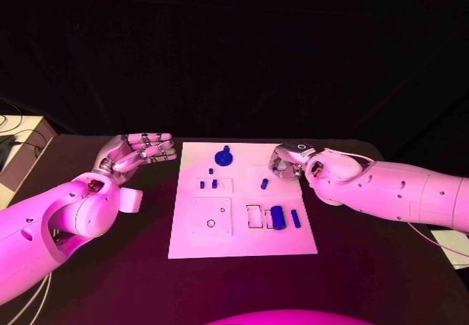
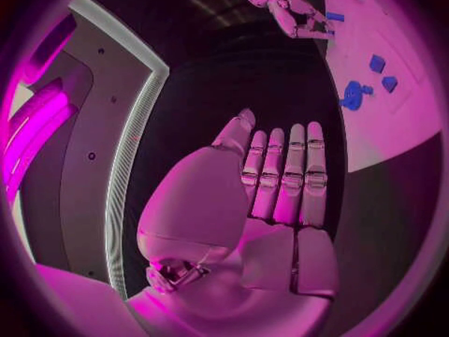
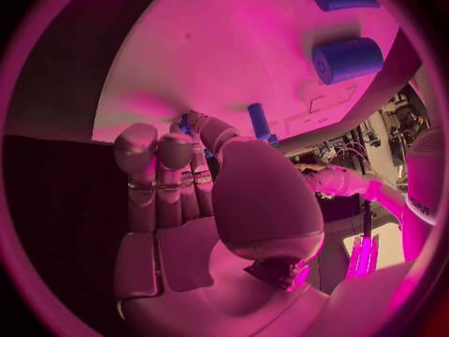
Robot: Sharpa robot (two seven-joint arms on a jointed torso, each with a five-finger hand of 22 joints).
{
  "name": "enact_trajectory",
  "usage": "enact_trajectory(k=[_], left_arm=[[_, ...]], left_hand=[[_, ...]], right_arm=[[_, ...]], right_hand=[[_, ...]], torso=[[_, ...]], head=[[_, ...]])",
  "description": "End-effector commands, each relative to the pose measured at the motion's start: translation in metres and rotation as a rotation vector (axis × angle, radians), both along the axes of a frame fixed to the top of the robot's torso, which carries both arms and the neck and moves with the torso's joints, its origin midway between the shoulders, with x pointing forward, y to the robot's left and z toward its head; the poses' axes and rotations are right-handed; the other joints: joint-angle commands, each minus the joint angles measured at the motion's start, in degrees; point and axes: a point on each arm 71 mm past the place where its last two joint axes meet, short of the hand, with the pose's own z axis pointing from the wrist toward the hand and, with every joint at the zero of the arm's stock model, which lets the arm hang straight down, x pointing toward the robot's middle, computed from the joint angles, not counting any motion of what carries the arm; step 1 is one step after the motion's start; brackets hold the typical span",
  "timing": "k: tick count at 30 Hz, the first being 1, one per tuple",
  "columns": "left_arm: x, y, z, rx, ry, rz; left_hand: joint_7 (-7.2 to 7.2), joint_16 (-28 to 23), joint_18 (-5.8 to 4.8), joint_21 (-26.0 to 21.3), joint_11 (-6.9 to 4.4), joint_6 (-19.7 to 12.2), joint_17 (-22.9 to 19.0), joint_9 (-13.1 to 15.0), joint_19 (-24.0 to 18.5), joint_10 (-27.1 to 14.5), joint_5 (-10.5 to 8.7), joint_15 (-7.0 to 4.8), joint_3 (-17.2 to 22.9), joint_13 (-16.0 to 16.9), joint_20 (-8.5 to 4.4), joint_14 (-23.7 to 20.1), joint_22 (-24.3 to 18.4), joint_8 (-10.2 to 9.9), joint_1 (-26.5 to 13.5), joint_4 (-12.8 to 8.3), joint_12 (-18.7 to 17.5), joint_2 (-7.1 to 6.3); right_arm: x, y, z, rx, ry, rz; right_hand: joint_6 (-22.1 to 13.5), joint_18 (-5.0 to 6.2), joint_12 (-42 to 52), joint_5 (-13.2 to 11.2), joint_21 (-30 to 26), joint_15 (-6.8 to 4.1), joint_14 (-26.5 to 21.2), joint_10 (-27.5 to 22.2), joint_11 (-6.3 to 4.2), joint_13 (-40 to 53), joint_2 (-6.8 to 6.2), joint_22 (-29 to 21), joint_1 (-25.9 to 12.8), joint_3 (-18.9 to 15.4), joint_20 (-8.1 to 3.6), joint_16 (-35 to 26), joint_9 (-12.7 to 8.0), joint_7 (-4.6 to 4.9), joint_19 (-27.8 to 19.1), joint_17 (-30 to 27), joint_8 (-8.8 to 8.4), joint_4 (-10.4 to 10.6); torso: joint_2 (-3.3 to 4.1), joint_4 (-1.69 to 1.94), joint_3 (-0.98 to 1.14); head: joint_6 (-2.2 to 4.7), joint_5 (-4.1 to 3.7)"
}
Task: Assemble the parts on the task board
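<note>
Head view: task board (image 1: 196, 237) lies mid-table with blue parts (image 1: 278, 217) on it, left hand (image 1: 137, 154) flat-fingered and empty beside its left edge, right hand (image 1: 289, 164) curled over its right edge (hold unclear). Left wrist view: left hand (image 2: 272, 195) outstretched, empty, off the board. Right wrist view: right hand (image 3: 201, 195) fingertips meet at a small blue piece (image 3: 188, 124); no readable writing.

Robotics lab; black table (image 1: 381, 271), cabling (image 3: 360, 151)

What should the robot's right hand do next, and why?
Probably move the right hand a little inward to fit the small blue piece at its fingertips. The hand holds that piece, hovers at the white task board's edge, and the parts are to be assembled on the board.
</note>
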Motion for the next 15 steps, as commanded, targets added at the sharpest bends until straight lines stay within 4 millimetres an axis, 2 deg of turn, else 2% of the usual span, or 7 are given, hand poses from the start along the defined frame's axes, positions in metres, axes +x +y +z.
enact_trajectory(k=[1, 3, 4, 9, 15], left_arm=[[-0.001, 0.000, 0.000, -0.007, 0.005, -0.004], [-0.001, 0.000, -0.001, -0.007, 0.006, -0.004], [-0.001, 0.000, -0.001, -0.006, 0.007, -0.004], [-0.001, 0.001, -0.002, -0.005, 0.012, -0.005], [-0.001, 0.003, -0.004, -0.003, 0.014, -0.003]], left_hand=[[0.31, -0.13, 0.90, 0.11, -0.06, -0.04, -0.04, -0.08, 0.22, -0.47, 0.10, -0.01, 0.40, -0.05, 0.07, -0.49, -0.06, -0.13, -0.29, -0.11, -0.13, 0.09], [0.31, -0.13, 0.90, 0.11, -0.06, -0.04, -0.04, -0.08, 0.22, -0.47, 0.10, -0.01, 0.40, -0.05, 0.07, -0.49, -0.06, -0.13, -0.29, -0.11, -0.13, 0.09], [0.31, -0.13, 0.90, 0.11, -0.06, -0.04, -0.04, -0.08, 0.22, -0.47, 0.10, -0.01, 0.40, -0.05, 0.07, -0.49, -0.06, -0.13, -0.29, -0.11, -0.13, 0.09], [0.31, -0.14, 0.93, 0.10, -0.01, 0.00, -0.04, -0.08, 0.19, -0.62, 0.09, 0.03, 0.46, -0.06, 0.12, -0.60, -0.07, -0.13, -0.45, -0.04, -0.14, 0.11], [0.32, -0.14, 0.99, 0.08, 0.16, 0.01, -0.04, -0.09, 0.12, -1.18, 0.08, 0.16, 0.45, -0.05, 0.20, -0.90, -0.09, -0.14, -0.68, 0.14, -0.13, 0.20]], right_arm=[[-0.002, 0.000, 0.000, 0.017, -0.037, 0.000], [-0.003, 0.001, 0.002, 0.033, -0.057, 0.000], [-0.003, 0.001, 0.003, 0.041, -0.066, 0.000], [-0.005, 0.001, 0.007, 0.067, -0.095, -0.001], [-0.006, 0.000, 0.014, 0.101, -0.122, -0.005]], right_hand=[[1.12, -0.16, 1.65, -2.51, 2.49, -1.01, -0.03, 4.43, -2.06, 0.71, 1.07, 4.80, 1.59, 0.16, -0.95, 0.37, 0.27, -0.37, 3.64, 0.16, 0.18, -1.08], [1.35, -0.46, 1.72, -3.63, 3.12, -1.22, -0.04, 5.09, -2.28, 0.75, 1.23, 5.15, 1.85, 0.08, -1.30, 0.39, 0.30, -0.41, 3.61, 0.05, 0.04, -1.27], [1.46, -0.99, 1.23, -3.85, 3.66, -1.36, -0.01, 5.41, -2.31, 0.70, 1.41, 5.72, 2.01, -0.11, -1.79, 0.52, 0.24, -0.36, 3.51, -0.18, -0.10, -1.36], [1.60, -1.11, 0.97, -5.96, 4.25, -1.37, -0.06, 5.78, -2.32, 0.75, 1.75, 6.02, 2.52, 0.15, -1.85, 0.75, 0.18, -0.22, 3.56, -0.35, -0.04, -1.41], [1.67, -1.13, 0.86, -6.29, 4.09, -1.36, -0.11, 5.81, -2.30, 0.75, 1.73, 5.99, 2.68, 0.20, -1.84, 0.77, 0.18, -0.20, 3.54, -0.45, -0.03, -1.33]], torso=[[-0.01, -0.01, 0.01], [0.00, -0.01, 0.02], [-0.02, 0.01, 0.02], [-0.04, 0.06, -0.04], [-0.05, 0.01, -0.08]], head=[[-0.04, 0.03], [-0.07, 0.04], [-0.07, 0.03], [-0.09, 0.07], [0.08, 0.13]])
